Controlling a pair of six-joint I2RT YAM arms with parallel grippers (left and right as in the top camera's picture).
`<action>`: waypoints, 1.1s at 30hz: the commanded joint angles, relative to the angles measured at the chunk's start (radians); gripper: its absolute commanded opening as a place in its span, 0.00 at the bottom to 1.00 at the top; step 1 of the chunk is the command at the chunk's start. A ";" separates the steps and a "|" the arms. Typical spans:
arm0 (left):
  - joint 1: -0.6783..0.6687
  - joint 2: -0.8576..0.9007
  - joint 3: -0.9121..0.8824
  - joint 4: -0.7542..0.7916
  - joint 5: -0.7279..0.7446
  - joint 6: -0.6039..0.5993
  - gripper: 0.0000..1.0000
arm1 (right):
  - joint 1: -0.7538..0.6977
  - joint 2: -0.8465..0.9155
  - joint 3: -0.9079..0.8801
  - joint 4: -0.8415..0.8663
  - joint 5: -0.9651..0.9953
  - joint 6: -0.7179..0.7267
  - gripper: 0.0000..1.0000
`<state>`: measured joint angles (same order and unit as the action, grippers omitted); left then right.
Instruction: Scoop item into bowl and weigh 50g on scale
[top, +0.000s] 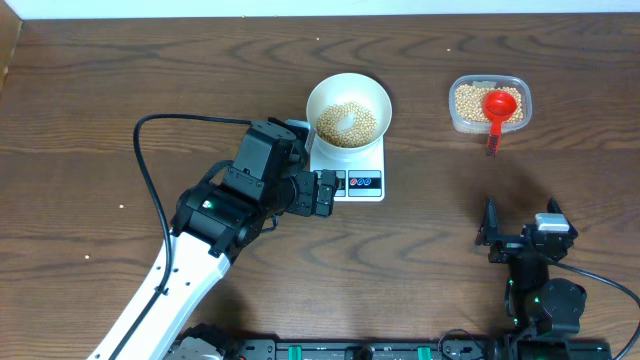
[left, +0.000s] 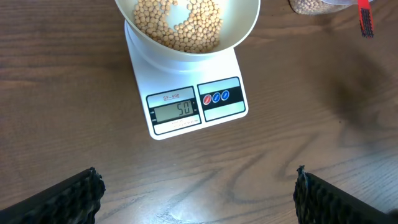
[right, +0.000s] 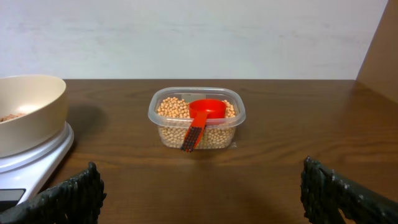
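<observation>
The cream-white bowl stands on the white scale and holds tan beans. In the left wrist view the scale reads 50 under the bowl of beans. My left gripper is open and empty, above the scale's front left corner; the scale shows beyond its fingers. My right gripper is open and empty at the front right, facing the tub; its fingers frame bare table. The bowl and scale show at the left of the right wrist view.
A clear plastic tub of beans stands at the back right with a red scoop resting in it, handle over the near rim. It shows centred in the right wrist view. A black cable loops left of the left arm.
</observation>
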<state>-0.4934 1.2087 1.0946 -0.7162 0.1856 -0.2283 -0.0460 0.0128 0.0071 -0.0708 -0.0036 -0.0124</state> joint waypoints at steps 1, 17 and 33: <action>0.004 0.002 0.016 -0.008 0.005 0.010 1.00 | 0.008 -0.006 -0.002 -0.004 0.012 -0.011 0.99; 0.216 -0.072 -0.036 0.155 -0.021 0.130 1.00 | 0.008 -0.006 -0.002 -0.004 0.012 -0.011 0.99; 0.490 -0.614 -0.526 0.588 -0.021 0.300 1.00 | 0.008 -0.006 -0.002 -0.004 0.012 -0.011 0.99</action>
<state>-0.0368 0.7040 0.6548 -0.1741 0.1734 0.0193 -0.0444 0.0124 0.0071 -0.0704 -0.0025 -0.0124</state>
